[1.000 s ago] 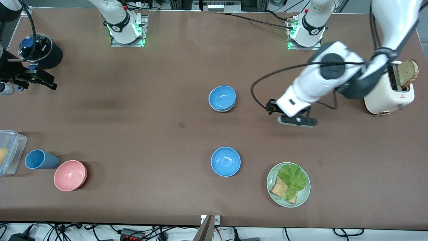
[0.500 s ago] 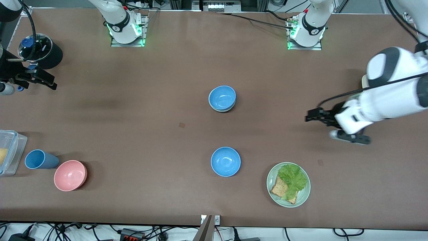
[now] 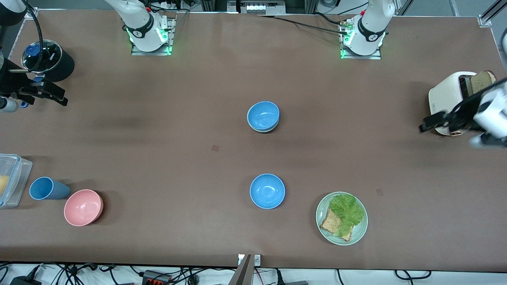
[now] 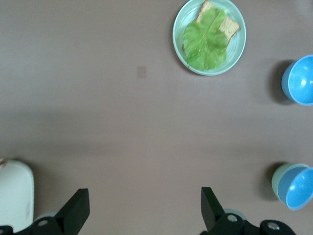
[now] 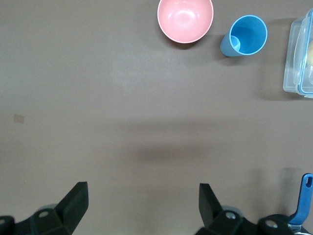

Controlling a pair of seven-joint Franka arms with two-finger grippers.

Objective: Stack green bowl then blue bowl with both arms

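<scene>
Your right gripper (image 5: 142,190) waits at the table's nine o'clock end, jaws wide and empty. At centre the blue bowl (image 3: 263,114) sits in the green bowl (image 4: 275,179), so stacking looks done. At three o'clock your left gripper (image 4: 144,192) gapes empty; just park it.

Four bowls: two blue, one stacked blue bowl (image 3: 263,114) at 12 o'clock in a green bowl (image 3: 263,128), a second blue bowl (image 3: 267,190) at 6, one pink bowl (image 3: 83,207); one cup (image 3: 48,188); one plate (image 3: 341,218); one toaster (image 3: 451,99)
</scene>
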